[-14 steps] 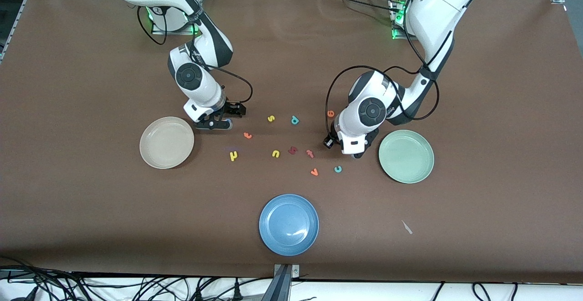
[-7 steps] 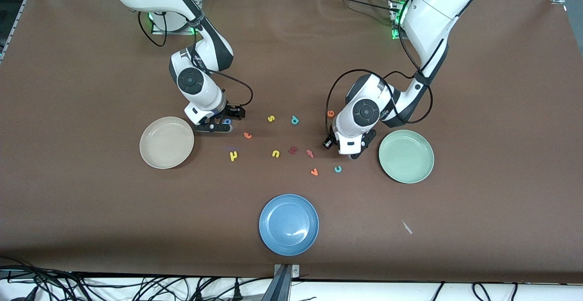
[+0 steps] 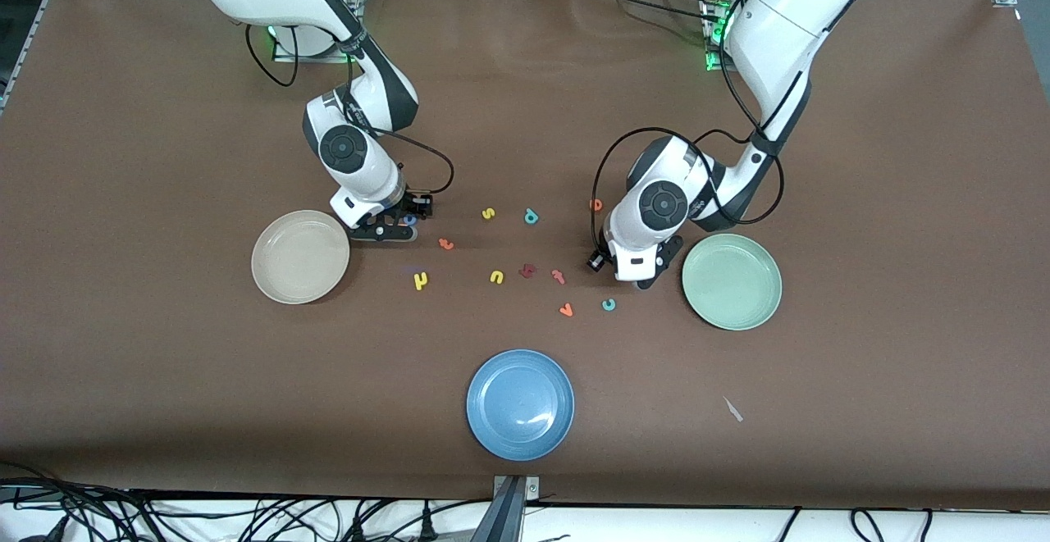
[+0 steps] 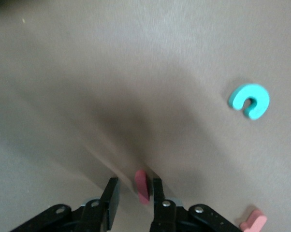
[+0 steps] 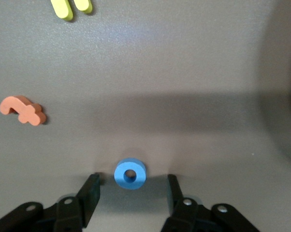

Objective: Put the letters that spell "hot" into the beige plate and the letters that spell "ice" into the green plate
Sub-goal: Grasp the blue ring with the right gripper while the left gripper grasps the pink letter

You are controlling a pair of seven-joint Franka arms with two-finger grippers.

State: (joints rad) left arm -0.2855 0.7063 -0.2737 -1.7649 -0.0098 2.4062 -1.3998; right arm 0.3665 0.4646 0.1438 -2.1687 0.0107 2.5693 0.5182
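Note:
A blue "o" [image 5: 130, 174] lies flat on the table between the fingers of my right gripper [image 5: 132, 177], which is open and touches nothing. In the front view it [image 3: 409, 219] shows at that gripper [image 3: 399, 226], beside the beige plate [image 3: 300, 257]. My left gripper [image 4: 135, 182] is down beside the green plate [image 3: 732, 281], open around a red "i" [image 4: 142, 186]. The bar leans on one finger and a gap shows at the other. Orange "t" [image 3: 445, 243], yellow "h" [image 3: 421, 280], teal "c" [image 3: 609, 304] and orange "e" [image 3: 596, 205] lie loose on the table.
Yellow "s" [image 3: 488, 213], teal "p" [image 3: 531, 216], yellow "u" [image 3: 496, 277], a dark red letter [image 3: 527, 270], a pinkish "f" [image 3: 559, 276] and orange "v" [image 3: 565, 310] lie mid-table. A blue plate [image 3: 520, 404] sits nearer the front camera.
The right gripper's fingers have drawn closer together around the blue "o". The left hand has shifted slightly by the green plate, and its jaws have narrowed on the "i".

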